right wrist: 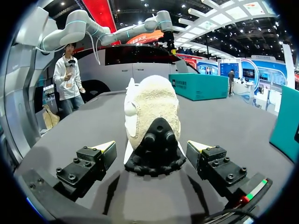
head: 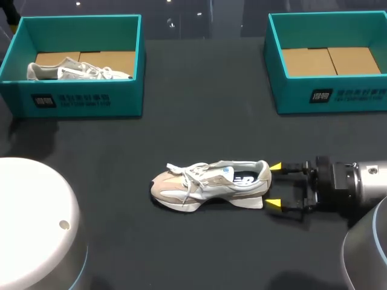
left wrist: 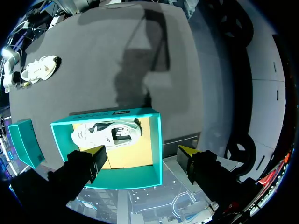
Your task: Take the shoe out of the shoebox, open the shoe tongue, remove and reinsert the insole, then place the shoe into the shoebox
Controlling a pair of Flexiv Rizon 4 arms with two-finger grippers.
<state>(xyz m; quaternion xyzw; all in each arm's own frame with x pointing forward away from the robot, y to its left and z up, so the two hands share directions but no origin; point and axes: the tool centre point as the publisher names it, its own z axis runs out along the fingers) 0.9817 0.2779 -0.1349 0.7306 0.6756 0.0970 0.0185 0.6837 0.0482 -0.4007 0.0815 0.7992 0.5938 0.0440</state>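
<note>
Yellow-tipped right claw (head: pixel 274 185) spread level behind the shoe (head: pixel 208 183); left claw (left wrist: pixel 141 151) spread above a shoebox (left wrist: pixel 158 140).

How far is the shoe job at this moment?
Done: a sneaker lies on the table, outside the empty right shoebox. In hand: the open right hand straddles its heel, not gripping. Seemingly left: opening the tongue, the insole work, boxing the sneaker.
</note>
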